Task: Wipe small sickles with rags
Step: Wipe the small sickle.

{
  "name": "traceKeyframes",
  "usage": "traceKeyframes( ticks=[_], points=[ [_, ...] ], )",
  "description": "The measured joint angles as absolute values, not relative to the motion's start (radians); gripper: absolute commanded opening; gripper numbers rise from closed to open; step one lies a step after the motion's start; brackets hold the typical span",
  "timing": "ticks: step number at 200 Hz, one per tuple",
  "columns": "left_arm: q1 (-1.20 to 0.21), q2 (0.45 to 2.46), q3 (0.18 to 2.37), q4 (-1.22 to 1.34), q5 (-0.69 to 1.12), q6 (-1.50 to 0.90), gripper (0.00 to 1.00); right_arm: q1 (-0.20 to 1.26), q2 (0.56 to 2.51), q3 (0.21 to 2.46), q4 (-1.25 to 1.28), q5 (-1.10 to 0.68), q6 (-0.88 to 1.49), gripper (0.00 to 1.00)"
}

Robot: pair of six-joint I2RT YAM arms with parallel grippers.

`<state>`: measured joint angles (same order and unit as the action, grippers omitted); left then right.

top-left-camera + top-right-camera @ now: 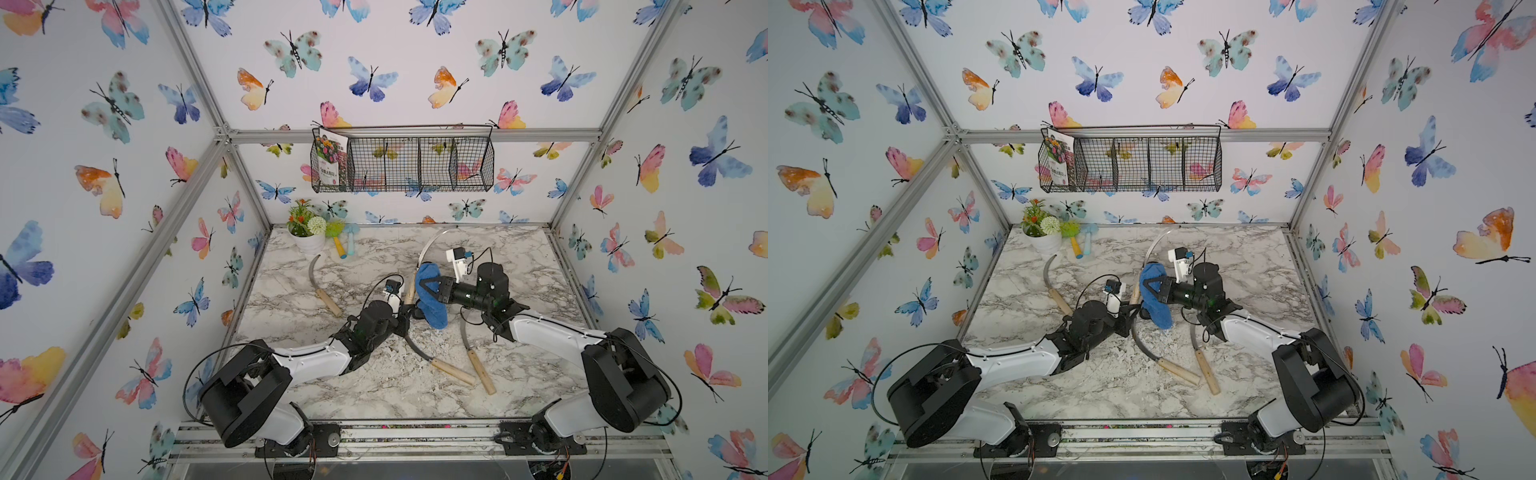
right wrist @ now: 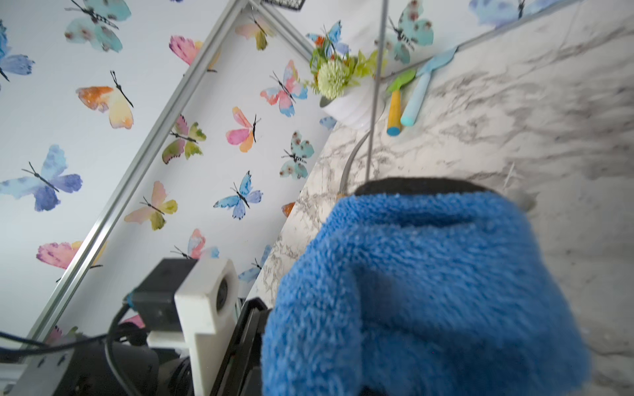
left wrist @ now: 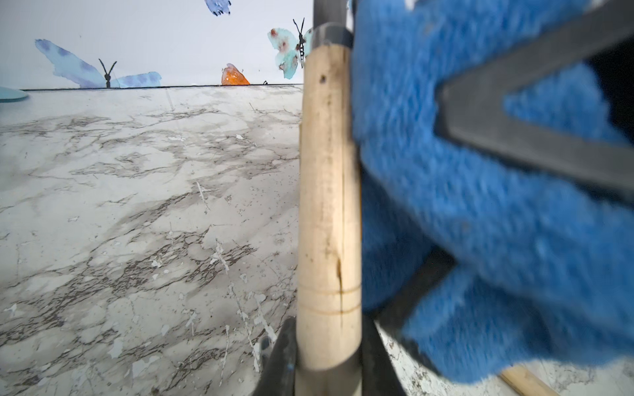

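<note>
Above the table (image 1: 374,395), held one small sickle (image 3: 327,192) aloft by its handle, with left gripper (image 3: 326,363) jaws clamped on it. Pressed blue rag (image 1: 434,313), pinched in shut right gripper (image 1: 424,286) jaws, against that handle. Judged best: steady hold, slow strokes up along the blade.

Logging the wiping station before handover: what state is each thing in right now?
left gripper: shut on held sickle handle.
held sickle: lifted, blade toward the back wall.
right gripper: shut on blue rag.
blue rag: against held sickle, lower end hanging.
far sickle, near sickles: lying flat.
flower pot: upright.
toy tools: lying flat.
wire basket: hung, seed packet in end compartment.
</note>
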<state>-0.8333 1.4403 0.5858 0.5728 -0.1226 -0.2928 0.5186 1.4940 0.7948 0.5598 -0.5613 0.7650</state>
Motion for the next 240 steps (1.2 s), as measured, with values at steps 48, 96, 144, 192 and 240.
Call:
traceKeyframes(
  ticks=[48,96,144,192,240],
  points=[
    [-0.847,1.428,0.57,0.607,-0.054,-0.282,0.0,0.407,1.49,0.8,0.546,-0.565,0.766,0.03],
    [-0.848,1.414,0.553,0.632,0.001,-0.272,0.0,0.399,1.504,0.793,0.605,-0.661,0.758,0.03],
    [-0.848,1.415,0.557,0.648,0.014,-0.272,0.0,0.398,1.504,0.79,0.645,-0.701,0.748,0.03],
    [-0.849,1.43,0.578,0.663,0.031,-0.268,0.0,0.339,1.482,0.79,0.69,-0.748,0.791,0.03],
    [-0.851,1.441,0.58,0.661,0.051,-0.261,0.0,0.184,1.402,0.792,0.796,-0.832,0.91,0.03]
  ],
)
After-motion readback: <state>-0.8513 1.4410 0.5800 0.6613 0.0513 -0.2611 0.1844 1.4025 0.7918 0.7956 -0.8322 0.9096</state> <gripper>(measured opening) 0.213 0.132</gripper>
